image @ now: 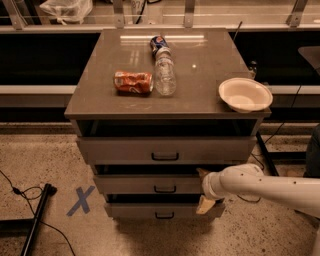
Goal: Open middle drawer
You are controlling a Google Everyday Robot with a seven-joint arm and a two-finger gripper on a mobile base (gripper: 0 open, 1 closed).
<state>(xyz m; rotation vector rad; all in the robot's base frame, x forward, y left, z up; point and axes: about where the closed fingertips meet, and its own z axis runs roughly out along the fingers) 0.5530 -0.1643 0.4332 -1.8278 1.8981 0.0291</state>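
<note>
From my console, the first trouble is how much is hidden: the white arm (270, 186) comes in from the right edge, so its base is cut off, and its wrist covers the right end of the middle drawer (145, 184). The gripper (203, 189) sits at that right end, its two pale fingers (204, 205) spread apart, one tip showing above the drawer front and the other below it. I cannot tell whether either one touches the front. The middle drawer is the second of three in the grey cabinet (75, 107), below the top drawer (125, 150) and above the bottom drawer (135, 210). Each of the three has one small dark handle at centre, and a dark gap runs above each front. How far any drawer stands out I cannot judge. On the cabinet top I count four things: an orange can (132, 82) lying on its side, a clear bottle (164, 75) lying just beside it, a blue can (159, 42) at the bottle's far end, and a white bowl (245, 94) overhanging the front right corner. The blue can carries a red, white and blue mark, but I can read no lettering on either can. On the floor to the left are one blue tape X (81, 200) and a black pole (36, 220) with a cable. A pale bag (65, 9) is cut off at the top left.
</note>
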